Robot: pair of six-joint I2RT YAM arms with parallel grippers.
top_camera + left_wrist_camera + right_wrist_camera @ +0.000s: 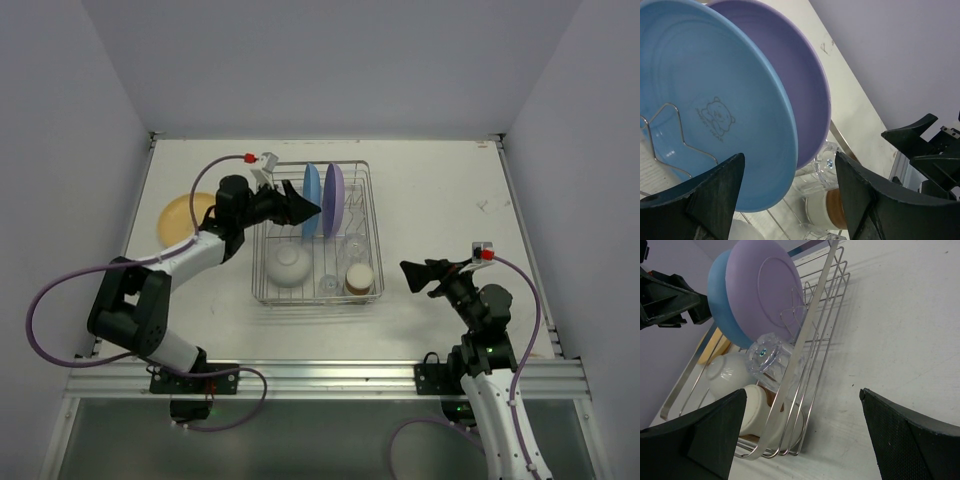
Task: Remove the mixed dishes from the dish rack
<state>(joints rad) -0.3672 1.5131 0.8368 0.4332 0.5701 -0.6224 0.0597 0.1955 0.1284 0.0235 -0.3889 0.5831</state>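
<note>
White walls closed in a pale desk (440, 180) carrying the rack (375, 232). From above, a blue plate (312, 195) and a purple plate (334, 198) stood on edge in the rack's far half, faces turned left and right, rims running near to far. A bowl (289, 265), a glass (352, 245) and a cup (359, 278) sat in its near half. A tan plate (178, 215) lay flat left of the rack. The left end effector (305, 210) reached over the rack's left side, just beside the blue plate. The right end effector (408, 272) hung right of the rack, apart from it, so the left arm was nearer.

At the left wrist, the jaws stood wide and held nothing. The blue plate's lower rim lay ahead between them, the purple plate close behind it. A pinch on that rim looked the likely next move.

At the right wrist, the jaws gaped fully, empty, with the rack ahead and the cup and glass nearest.
</note>
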